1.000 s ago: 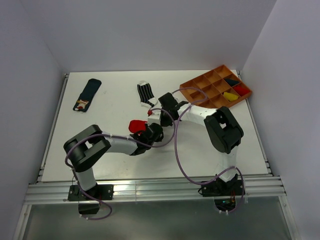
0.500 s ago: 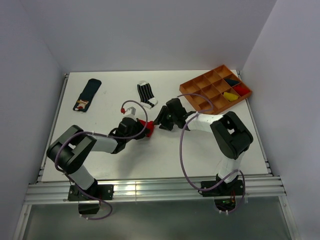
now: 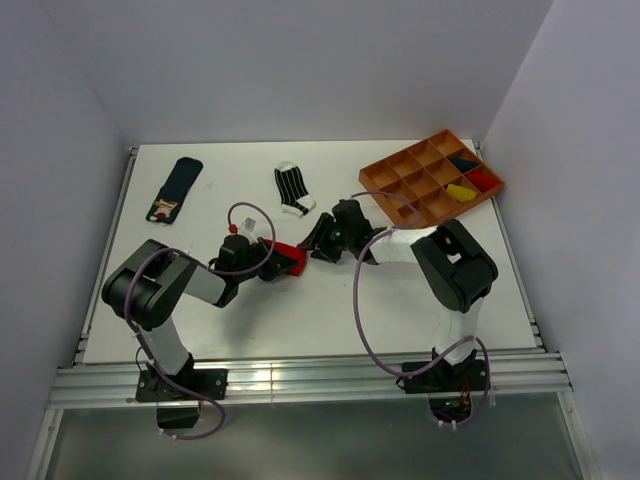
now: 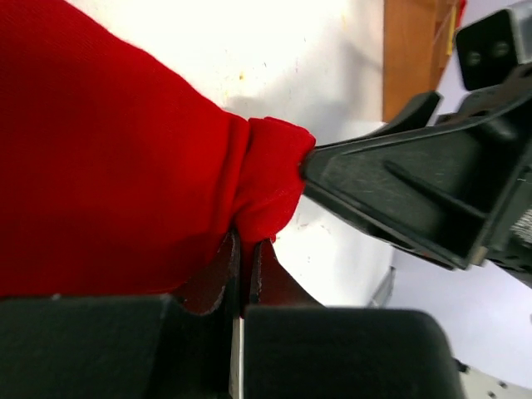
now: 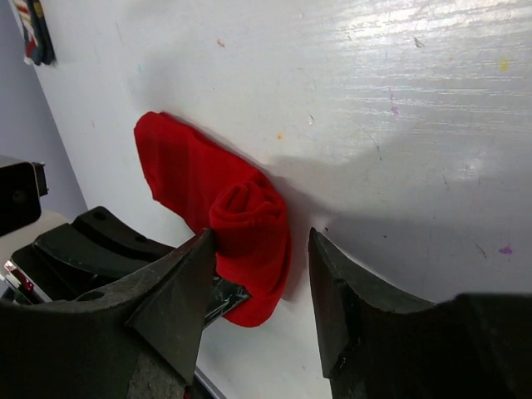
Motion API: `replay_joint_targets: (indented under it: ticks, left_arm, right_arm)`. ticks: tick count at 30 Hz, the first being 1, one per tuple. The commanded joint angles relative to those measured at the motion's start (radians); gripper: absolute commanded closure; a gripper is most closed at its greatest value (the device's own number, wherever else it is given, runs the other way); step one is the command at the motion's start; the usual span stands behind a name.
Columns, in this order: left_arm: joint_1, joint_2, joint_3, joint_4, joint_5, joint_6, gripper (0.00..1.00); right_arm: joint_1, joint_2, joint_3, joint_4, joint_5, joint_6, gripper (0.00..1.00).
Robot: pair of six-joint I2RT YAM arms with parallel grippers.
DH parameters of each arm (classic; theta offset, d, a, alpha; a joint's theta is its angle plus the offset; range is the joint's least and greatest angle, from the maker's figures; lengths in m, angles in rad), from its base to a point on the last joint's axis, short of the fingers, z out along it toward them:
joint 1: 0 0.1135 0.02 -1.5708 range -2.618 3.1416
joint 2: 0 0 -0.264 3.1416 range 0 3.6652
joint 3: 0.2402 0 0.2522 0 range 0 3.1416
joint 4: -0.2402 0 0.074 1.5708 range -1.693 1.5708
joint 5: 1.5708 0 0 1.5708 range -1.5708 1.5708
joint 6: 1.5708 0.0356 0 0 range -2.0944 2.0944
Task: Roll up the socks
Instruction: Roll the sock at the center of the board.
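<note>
Red sock (image 3: 288, 256): solid red is being shown across all visible fabric.
Striped sock (image 3: 292, 189): black and white stripes are being displayed, with white ends.
Navy sock (image 3: 176, 187): dark navy is being shown; the cuff is being marked by a red-and-white pattern.
Tray (image 3: 404, 153): orange-brown is being displayed; a yellow piece (image 3: 459, 191), a red piece (image 3: 482, 179) and a dark piece (image 3: 461, 162) are being seen inside.
Table (image 3: 280, 320): white is being shown, flecked with tiny coloured specks.
Left gripper (image 4: 241, 258), right gripper (image 5: 259, 258): black is being shown.
Cables (image 3: 357, 300): purple is being displayed.

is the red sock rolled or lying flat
Partly rolled: one end of the red sock is curled up, the rest lies flat on the table.
</note>
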Motion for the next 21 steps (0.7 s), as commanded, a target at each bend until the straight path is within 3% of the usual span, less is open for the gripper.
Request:
replay_joint_targets:
  ticks: [1, 9, 14, 17, 21]
  left_arm:
    - [0.017, 0.05, -0.025, 0.082, 0.1, -0.08, 1.0]
    - [0.024, 0.073, -0.013, 0.078, 0.111, -0.084, 1.0]
    - [0.024, 0.084, -0.005, 0.072, 0.121, -0.082, 1.0]
    - [0.024, 0.096, -0.007, 0.082, 0.131, -0.087, 1.0]
    - [0.026, 0.109, -0.007, 0.09, 0.146, -0.07, 1.0]
  right_arm:
    - [-0.004, 0.031, 0.037, 0.032, -0.033, 0.008, 0.44]
    - [-0.002, 0.085, 0.048, 0.041, -0.079, 0.02, 0.48]
    - [-0.004, 0.099, 0.06, 0.037, -0.079, 0.012, 0.55]
    - [-0.004, 0.105, 0.059, 0.038, -0.078, 0.011, 0.65]
    - [-0.002, 0.105, 0.068, 0.011, -0.063, -0.014, 0.94]
